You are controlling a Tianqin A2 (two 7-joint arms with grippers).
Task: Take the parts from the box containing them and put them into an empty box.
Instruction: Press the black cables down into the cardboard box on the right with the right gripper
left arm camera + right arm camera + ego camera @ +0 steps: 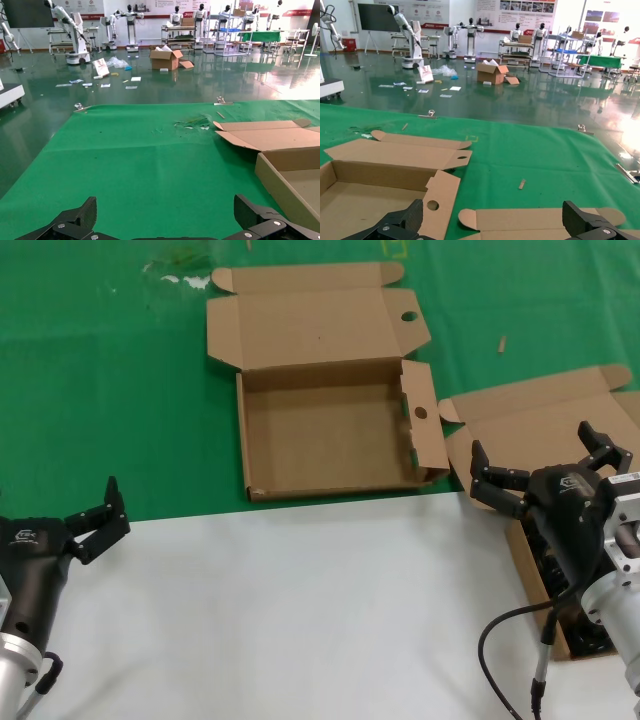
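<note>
The right tool hangs with its black fingers spread wide and nothing between them, angled forward over the plain brown cardboard mailer box at the table's right edge, where the black coiled power cables lie partly hidden under the arm. The left tool rests low at the near left over the white table sheet, fingers also parted and holding nothing. The wide, shallow brown cardboard box with round-holed flaps sits open on the green cloth between them, farther back.
</note>
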